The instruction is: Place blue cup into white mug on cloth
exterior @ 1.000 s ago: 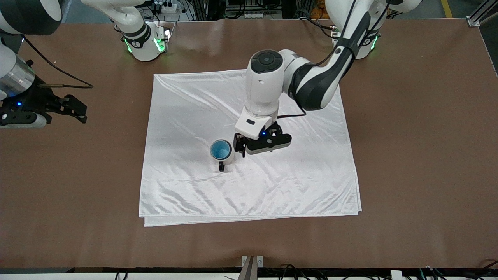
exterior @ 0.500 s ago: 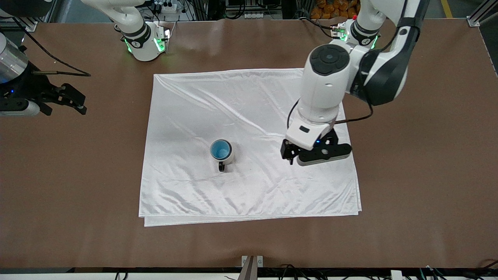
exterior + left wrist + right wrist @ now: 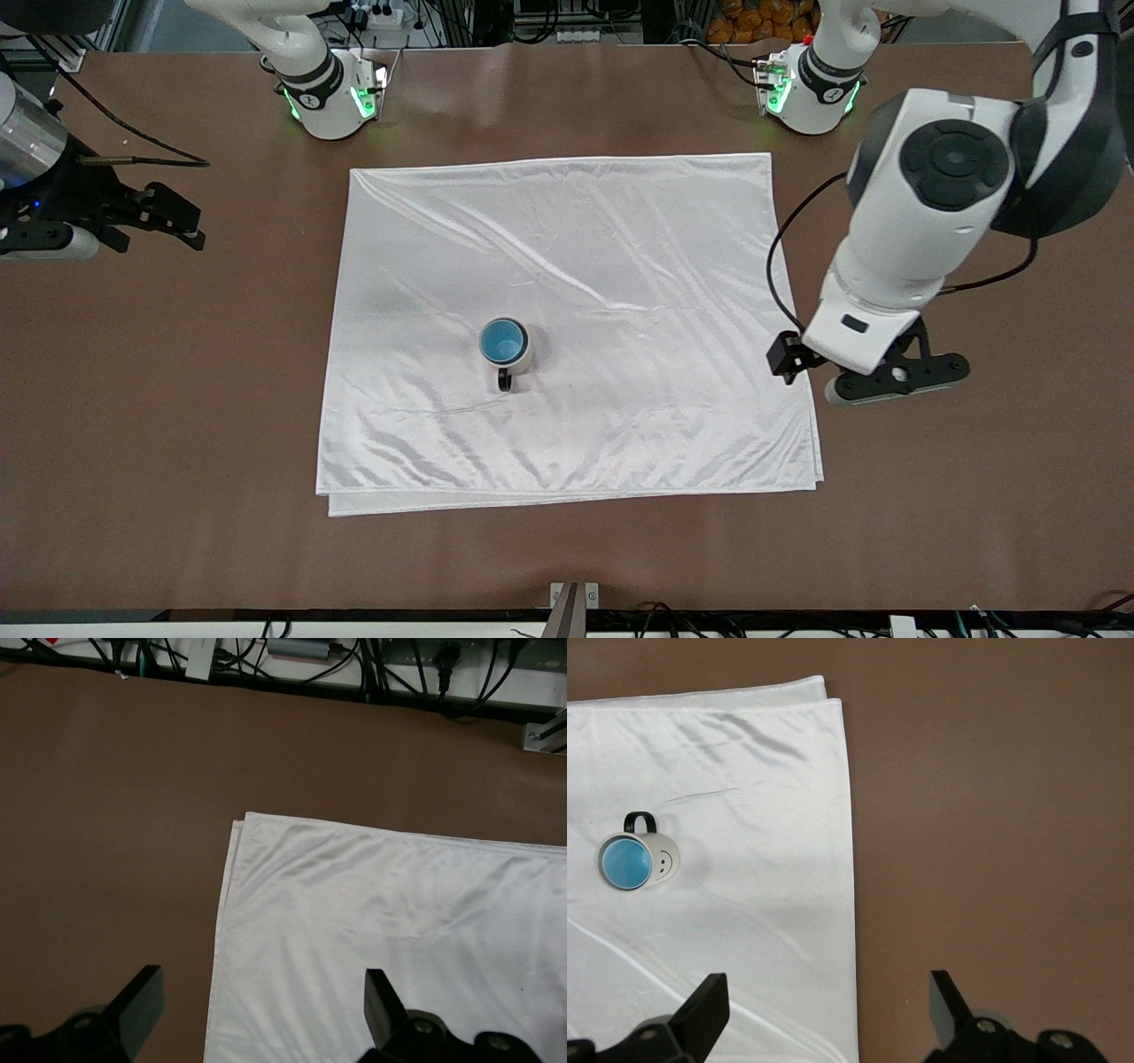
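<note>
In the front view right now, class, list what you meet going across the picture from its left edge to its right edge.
right gripper → cloth, carrying the white mug with the blue cup inside → left gripper, over the cloth's edge.

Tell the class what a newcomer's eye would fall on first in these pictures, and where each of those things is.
First, the big shiny white cloth spread over the middle of the brown table. On it stands the white mug, with the blue cup nested inside it. Next, the left gripper, open and empty, hangs over the cloth's edge at the left arm's end, while the right gripper waits open over bare table.
</note>
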`<state>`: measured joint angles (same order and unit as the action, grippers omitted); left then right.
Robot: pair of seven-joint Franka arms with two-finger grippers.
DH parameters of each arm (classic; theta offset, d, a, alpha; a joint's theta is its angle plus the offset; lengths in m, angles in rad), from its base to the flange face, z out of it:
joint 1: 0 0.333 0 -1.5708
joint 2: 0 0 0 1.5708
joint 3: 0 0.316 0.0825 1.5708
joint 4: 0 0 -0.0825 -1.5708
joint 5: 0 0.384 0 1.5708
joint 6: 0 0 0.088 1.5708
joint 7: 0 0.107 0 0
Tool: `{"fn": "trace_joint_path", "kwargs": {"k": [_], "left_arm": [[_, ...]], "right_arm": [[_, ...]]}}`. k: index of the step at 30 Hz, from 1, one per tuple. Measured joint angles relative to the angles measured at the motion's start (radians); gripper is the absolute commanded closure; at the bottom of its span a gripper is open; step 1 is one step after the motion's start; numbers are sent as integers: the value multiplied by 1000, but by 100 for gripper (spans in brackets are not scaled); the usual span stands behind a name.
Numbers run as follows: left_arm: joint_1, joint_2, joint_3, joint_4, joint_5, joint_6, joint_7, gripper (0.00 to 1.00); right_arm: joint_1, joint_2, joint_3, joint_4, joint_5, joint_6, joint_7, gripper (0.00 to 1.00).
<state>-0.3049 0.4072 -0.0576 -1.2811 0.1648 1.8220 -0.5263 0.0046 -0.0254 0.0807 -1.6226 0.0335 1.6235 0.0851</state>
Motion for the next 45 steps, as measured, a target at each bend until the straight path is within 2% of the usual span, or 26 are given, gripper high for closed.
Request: {"fn": "trace_joint_path", "kwargs": {"k": [12, 18, 28, 45], "left_arm": [[125, -50, -2, -7, -120, -75, 131, 0], [176, -92, -2, -40, -158, -81, 201, 0], [205, -183, -2, -154, -159, -89, 209, 0], [225, -275, -2, -275, -159, -89, 223, 0]], "right_arm": [[0, -25, 1, 0, 2, -27, 0, 0], [0, -35, 1, 0, 2, -44, 0, 0], [0, -35, 0, -5, 1, -49, 0, 0], [0, -50, -3, -10, -4, -64, 0, 0]]}}
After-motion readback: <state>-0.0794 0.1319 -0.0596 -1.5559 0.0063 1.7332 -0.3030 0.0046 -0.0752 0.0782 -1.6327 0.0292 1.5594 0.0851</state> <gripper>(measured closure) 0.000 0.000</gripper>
